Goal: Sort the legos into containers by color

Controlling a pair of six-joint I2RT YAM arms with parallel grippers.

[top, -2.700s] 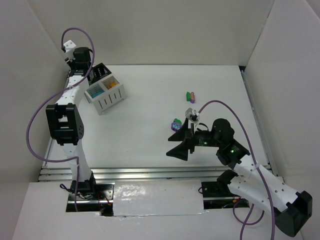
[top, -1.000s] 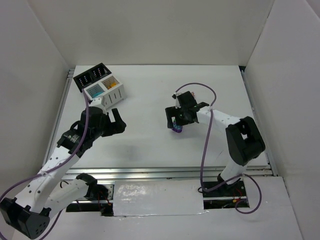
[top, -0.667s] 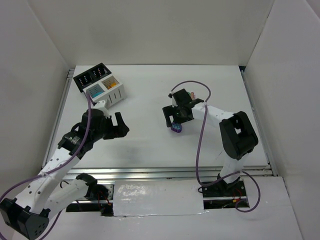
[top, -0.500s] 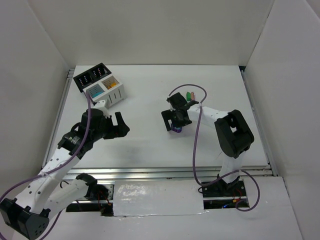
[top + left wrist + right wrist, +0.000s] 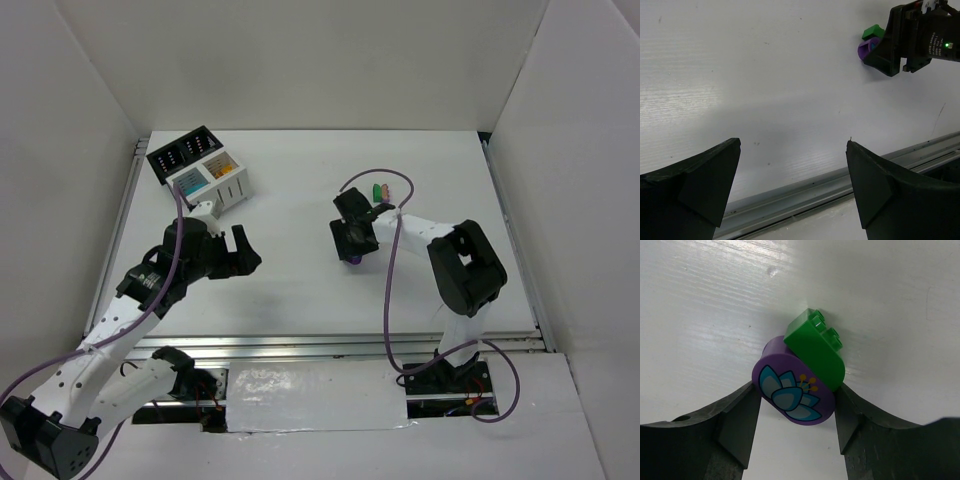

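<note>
Bins (image 5: pixel 200 170) are sitting at the table's (image 5: pixel 300 290) far-left corner, with bare surface lying open to their right. Well right of the bins, the right claw (image 5: pixel 796 392) is pinching a purple brick (image 5: pixel 785 385) on the table, a green brick (image 5: pixel 815 352) touching it. Near the bins' front, the left claw (image 5: pixel 793 144) is hovering, spread wide.

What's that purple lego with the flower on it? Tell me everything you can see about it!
The purple lego is a rounded, oval piece of smooth, shiny plastic. Its flat face shows a printed flower with pale blue petals and little yellow-tipped stalks. It looks to be resting on the white table. A green lego with studs lies right against it, touching it. The right end effector has one dark finger on each side, and both seem to press on it.
</note>
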